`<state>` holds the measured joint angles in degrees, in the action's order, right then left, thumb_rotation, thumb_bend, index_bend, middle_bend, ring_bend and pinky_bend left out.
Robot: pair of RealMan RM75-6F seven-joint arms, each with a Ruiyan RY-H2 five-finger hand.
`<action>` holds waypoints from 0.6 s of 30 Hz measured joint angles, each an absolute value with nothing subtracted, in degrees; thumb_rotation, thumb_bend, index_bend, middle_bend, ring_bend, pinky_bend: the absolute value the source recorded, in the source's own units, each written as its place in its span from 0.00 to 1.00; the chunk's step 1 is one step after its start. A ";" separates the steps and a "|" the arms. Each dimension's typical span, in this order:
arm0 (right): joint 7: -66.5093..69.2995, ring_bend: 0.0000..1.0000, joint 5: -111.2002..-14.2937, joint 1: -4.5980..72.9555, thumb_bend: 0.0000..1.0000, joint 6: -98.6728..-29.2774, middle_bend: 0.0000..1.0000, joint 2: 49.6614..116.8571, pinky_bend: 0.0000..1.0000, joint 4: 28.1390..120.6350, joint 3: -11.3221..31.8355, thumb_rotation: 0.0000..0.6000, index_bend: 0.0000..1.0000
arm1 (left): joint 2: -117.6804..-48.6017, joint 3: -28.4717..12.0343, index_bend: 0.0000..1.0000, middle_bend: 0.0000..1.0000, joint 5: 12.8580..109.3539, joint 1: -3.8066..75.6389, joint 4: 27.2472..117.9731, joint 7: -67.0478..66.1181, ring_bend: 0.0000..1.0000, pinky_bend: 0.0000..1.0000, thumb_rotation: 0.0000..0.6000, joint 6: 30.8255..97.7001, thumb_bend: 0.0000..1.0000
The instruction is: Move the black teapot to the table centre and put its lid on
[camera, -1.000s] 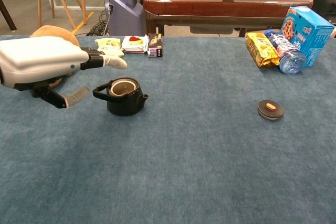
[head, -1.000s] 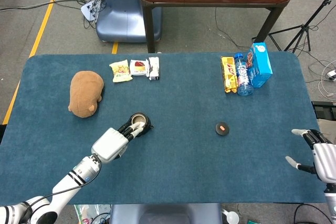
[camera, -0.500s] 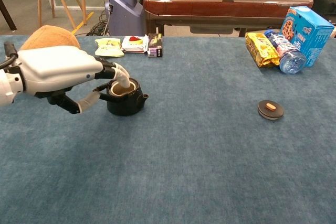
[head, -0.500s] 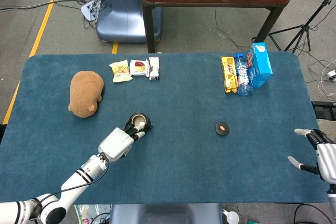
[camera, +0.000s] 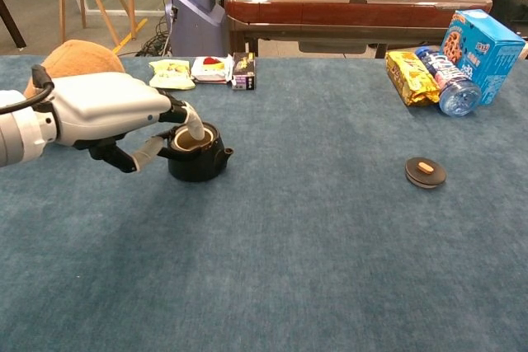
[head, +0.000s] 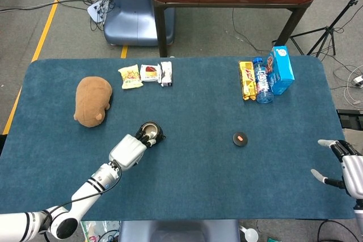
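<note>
Reaching in from the tabletop's near-left corner, the left hand (camera: 111,113) has its fingers (camera: 193,124) curled over the black teapot (camera: 195,152) rim and handle (grip closure unclear), left of centre, while the lid (camera: 425,172) lies well right, nearer the spread-fingered right hand (head: 347,165).

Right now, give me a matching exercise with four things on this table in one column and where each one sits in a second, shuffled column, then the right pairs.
Things:
1. black teapot
2. lid
3. brown plush toy
4. blue box

Places:
A. far right corner, beside the water bottle
B. alone on the cloth, right of centre
C. at the left hand, a finger over its open mouth
D. far left, beyond the left hand

Pairs: 1-C, 2-B, 3-D, 4-A
</note>
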<state>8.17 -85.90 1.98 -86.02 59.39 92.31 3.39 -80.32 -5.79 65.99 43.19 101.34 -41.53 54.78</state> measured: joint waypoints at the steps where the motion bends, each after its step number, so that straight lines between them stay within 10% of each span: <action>1: 8.21 0.23 -85.97 1.96 0.00 -86.05 0.33 59.38 0.43 92.29 3.38 1.00 0.30 | -80.41 -5.74 0.24 0.19 65.68 43.30 101.15 -41.60 0.17 0.70 1.00 54.82 0.70; 18: 7.86 0.23 -85.59 2.11 0.00 -85.54 0.33 59.37 0.43 92.38 3.52 1.00 0.30 | -81.56 -4.65 0.28 0.25 63.08 44.87 99.20 -41.98 0.19 0.69 1.00 55.75 0.70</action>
